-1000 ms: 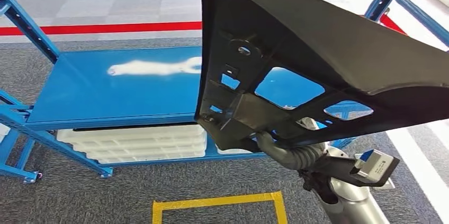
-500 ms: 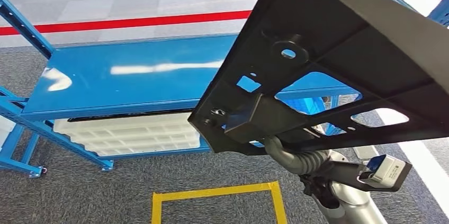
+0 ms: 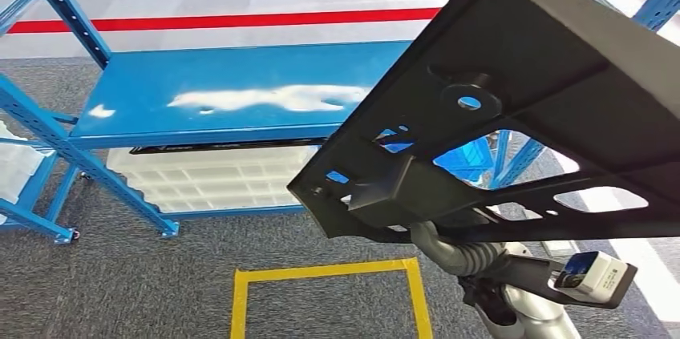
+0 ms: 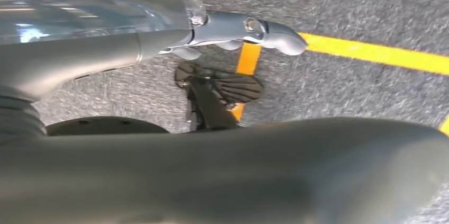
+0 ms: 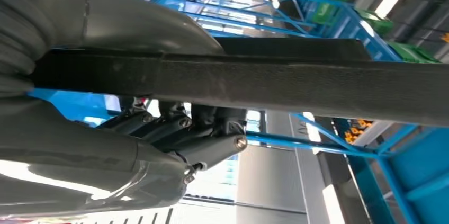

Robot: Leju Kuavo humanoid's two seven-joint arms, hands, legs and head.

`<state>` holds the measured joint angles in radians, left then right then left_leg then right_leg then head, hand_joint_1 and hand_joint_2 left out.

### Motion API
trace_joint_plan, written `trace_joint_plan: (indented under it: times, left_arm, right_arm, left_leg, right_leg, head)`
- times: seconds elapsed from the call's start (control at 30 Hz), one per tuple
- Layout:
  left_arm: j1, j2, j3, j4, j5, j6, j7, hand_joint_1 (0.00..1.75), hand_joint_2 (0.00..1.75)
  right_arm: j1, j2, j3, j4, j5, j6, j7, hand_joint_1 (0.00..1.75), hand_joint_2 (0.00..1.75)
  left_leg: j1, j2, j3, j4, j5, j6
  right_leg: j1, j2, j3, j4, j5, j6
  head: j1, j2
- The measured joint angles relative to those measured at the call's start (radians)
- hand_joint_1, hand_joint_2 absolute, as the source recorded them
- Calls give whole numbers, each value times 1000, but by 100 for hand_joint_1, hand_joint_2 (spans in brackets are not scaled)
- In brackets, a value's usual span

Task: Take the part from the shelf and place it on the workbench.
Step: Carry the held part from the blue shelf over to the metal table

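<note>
The right hand (image 5: 174,144) grips the part (image 5: 296,83), a big black plastic panel: in the right wrist view the thick grey thumb lies on one face of the panel's edge and the dark fingers (image 5: 212,147) are curled against the other face, so the edge is clamped between them. In the head view the part (image 3: 521,58) rises from this hand and spreads wide above it, tilted, with its ribbed underside and several cut-out windows turned toward the camera; the right hand (image 3: 437,247) itself is mostly hidden under the lower edge of the panel, and only the grey ribbed wrist cover and the silver forearm show below it. So the part is in the air, carried by the hand, and it touches neither shelf nor floor. Beyond the part, further from the hand and to its left, stands the blue shelf (image 3: 224,102), with its upper board shining, and white trays (image 3: 212,183) lie stacked on the lower level under it. On the grey carpet near the hand, to its left, a yellow tape square (image 3: 321,295) is marked. Behind the shelf a red line (image 3: 224,20) runs across the floor. The left hand (image 4: 249,28) hangs over the carpet and the yellow tape (image 4: 370,52); its fingers are stretched out, with nothing in them.
</note>
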<state>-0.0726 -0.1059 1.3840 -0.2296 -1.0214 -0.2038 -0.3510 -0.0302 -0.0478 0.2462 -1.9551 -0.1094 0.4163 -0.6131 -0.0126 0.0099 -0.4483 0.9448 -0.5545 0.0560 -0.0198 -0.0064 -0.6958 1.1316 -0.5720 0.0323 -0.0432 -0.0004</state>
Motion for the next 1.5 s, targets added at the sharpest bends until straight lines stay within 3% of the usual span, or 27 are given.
trace_joint_plan:
  times: [0.03, 0.07, 0.13, 0.2, 0.27, 0.33, 0.4, 0.43, 0.5, 0.57, 0.6, 0.63, 0.67, 0.73, 0.8, 0.87, 0.93, 1.0, 1.07, 1.1, 1.17, 1.23, 1.3, 1.33, 1.37, 1.43, 1.5]
  left_arm:
    - [0, 0, -2, 0, -3, -3, 0, 0, 0]
    - [-1, 0, -4, 0, -4, -7, 0, 0, 0]
    - [-2, 0, -6, 0, -5, -13, 0, 0, 0]
    - [-2, -1, -7, 0, -5, -21, 0, 0, 0]
    - [-2, -2, -8, 0, -5, -28, 1, 0, 0]
    - [-2, -3, -10, 0, -5, -33, 1, 0, 0]
    - [0, -2, -11, 0, -6, -35, 1, 0, 0]
    - [2, -2, -11, 0, -6, -35, 1, 0, 0]
    - [6, -2, -12, 0, -5, -34, 0, 0, 0]
    - [6, -2, -12, 0, -4, -35, -1, 0, 0]
    - [5, -2, -12, 0, -3, -35, -2, 0, 0]
    - [4, -2, -12, 0, -2, -35, -2, 0, 0]
    - [3, -2, -13, 0, -1, -35, -2, 0, 0]
    - [0, -2, -13, 0, 1, -35, -3, 0, 0]
    - [-4, -2, -13, 0, 5, -37, -6, 0, 0]
    - [-5, -2, -12, 0, 13, -43, -12, 0, 0]
    - [-2, -2, -11, 0, 20, -49, -16, 0, 0]
    - [0, -2, -10, 0, 23, -53, -17, 0, 0]
    - [1, -2, -9, 0, 24, -56, -17, 0, 0]
    - [2, -2, -9, 0, 24, -58, -17, 0, 0]
    - [3, -2, -8, 0, 24, -60, -19, 0, 0]
    - [2, -3, -8, 0, 24, -60, -20, 0, 0]
    - [2, -4, -8, 0, 24, -62, -21, 0, 0]
    - [2, -4, -7, 0, 24, -63, -21, 0, 0]
    - [3, -4, -7, 0, 24, -65, -20, 0, 0]
    - [4, -3, -5, 0, 24, -66, -18, 0, 0]
    - [7, -2, -4, 0, 24, -66, -17, 0, 0]
  right_arm:
    - [5, 0, -8, 0, 1, 6, -4, 175, 175]
    - [9, -1, -16, 0, 1, 13, -7, 175, 175]
    - [14, -1, -27, 0, 1, 24, -9, 175, 175]
    - [15, -1, -32, 0, 3, 30, -9, 175, 175]
    - [15, -1, -34, 0, 6, 34, -10, 175, 175]
    - [17, -1, -35, 0, 7, 36, -13, 175, 175]
    - [22, -1, -38, 2, 6, 40, -17, 175, 175]
    - [26, -1, -39, 4, 5, 42, -18, 175, 175]
    - [32, 0, -40, 8, 2, 48, -19, 175, 175]
    - [34, 0, -41, 13, 0, 54, -19, 175, 175]
    - [34, 0, -41, 15, -1, 57, -19, 175, 175]
    - [34, 0, -41, 17, -1, 59, -19, 175, 175]
    - [34, 0, -41, 18, -1, 60, -19, 175, 175]
    - [31, 1, -42, 18, -2, 61, -18, 175, 175]
    - [25, 5, -43, 18, -4, 64, -13, 175, 175]
    - [17, 12, -42, 19, -5, 66, 3, 175, 175]
    - [7, 20, -38, 22, -4, 66, 20, 175, 175]
    - [-1, 24, -31, 28, 0, 64, 28, 175, 175]
    - [-5, 25, -25, 33, 1, 61, 31, 175, 175]
    - [-6, 25, -24, 35, 0, 59, 31, 175, 175]
    - [-7, 25, -22, 39, -1, 56, 31, 175, 175]
    - [-9, 25, -21, 41, -3, 56, 31, 175, 175]
    - [-14, 25, -20, 41, -5, 55, 30, 175, 175]
    - [-17, 25, -19, 41, -6, 55, 30, 175, 175]
    - [-19, 25, -17, 41, -8, 55, 30, 175, 175]
    - [-22, 25, -14, 43, -10, 52, 31, 175, 175]
    - [-23, 25, -10, 44, -13, 49, 33, 175, 175]
  left_leg:
    - [-1, 1, -21, 8, 11, 2]
    - [-2, 3, -43, 18, 21, 3]
    - [-4, 7, -91, 41, 39, 3]
    - [-4, 9, -138, 68, 53, -1]
    - [-7, 9, -169, 90, 65, -7]
    - [-8, 9, -184, 99, 84, -15]
    - [-7, 4, -199, 103, 92, -24]
    - [-5, 0, -206, 113, 71, -32]
    - [4, -5, -221, 182, -26, -49]
    - [13, -5, -230, 297, -107, -61]
    - [16, -5, -226, 343, -110, -64]
    - [18, -5, -212, 363, -88, -65]
    - [19, -5, -183, 352, -54, -64]
    - [18, -7, -77, 234, -19, -57]
    - [14, -9, 34, 76, -41, -48]
    - [8, -9, 70, 7, -55, -40]
    - [10, -6, 52, 2, -41, -28]
    - [11, -1, 19, 0, -17, -13]
    - [5, 1, -21, 7, 10, -3]
    - [2, 1, -41, 11, 24, 0]
    - [-3, 3, -83, 24, 47, 1]
    - [-7, 4, -122, 41, 64, -1]
    - [-13, 3, -148, 60, 78, -5]
    - [-13, 3, -156, 66, 85, -8]
    - [-14, 3, -162, 70, 94, -13]
    - [-13, 0, -179, 77, 93, -25]
    - [-7, -4, -199, 122, 27, -41]
  right_leg:
    - [0, 0, -9, 66, -44, 1]
    - [1, 1, -13, 130, -67, 2]
    - [1, 1, 9, 189, -34, 7]
    - [1, 1, 95, 118, 16, 6]
    - [4, 2, 210, -36, -7, -2]
    - [9, 2, 260, -124, -40, -10]
    - [5, -1, 245, -133, -33, -22]
    - [2, -3, 233, -134, -23, -30]
    - [-1, -7, 203, -135, 2, -44]
    - [0, -10, 169, -132, 28, -47]
    - [0, -11, 150, -130, 42, -46]
    - [0, -13, 131, -127, 54, -44]
    - [0, -13, 111, -123, 66, -41]
    - [1, -13, 80, -115, 89, -35]
    - [3, -13, 64, -110, 111, -25]
    - [2, -14, 54, -112, 136, -12]
    - [0, -8, 38, -107, 135, -1]
    - [2, 0, 14, -49, 56, 1]
    - [3, 2, -6, 72, -45, -1]
    - [3, 2, -9, 132, -64, -1]
    - [3, 2, 16, 182, -30, -1]
    - [7, 3, 105, 99, 13, -10]
    - [13, 2, 226, -61, -1, -24]
    - [17, 1, 264, -118, -17, -29]
    - [19, 1, 282, -151, -24, -31]
    - [14, -1, 270, -164, -20, -37]
    - [7, -5, 242, -168, -2, -47]
  head:
    - [0, 0]
    - [1, 0]
    - [1, 0]
    - [1, 0]
    - [0, 0]
    - [-1, 0]
    - [-1, 0]
    - [-1, 0]
    - [-2, 0]
    - [-3, 0]
    - [-3, 0]
    - [-3, 0]
    - [-3, 0]
    - [-3, 0]
    - [-2, 0]
    - [-2, 0]
    - [-2, 0]
    - [0, 0]
    - [1, 0]
    - [1, 0]
    - [1, 0]
    - [1, 0]
    - [1, 0]
    - [1, 0]
    - [0, 0]
    - [0, 0]
    - [-1, 0]
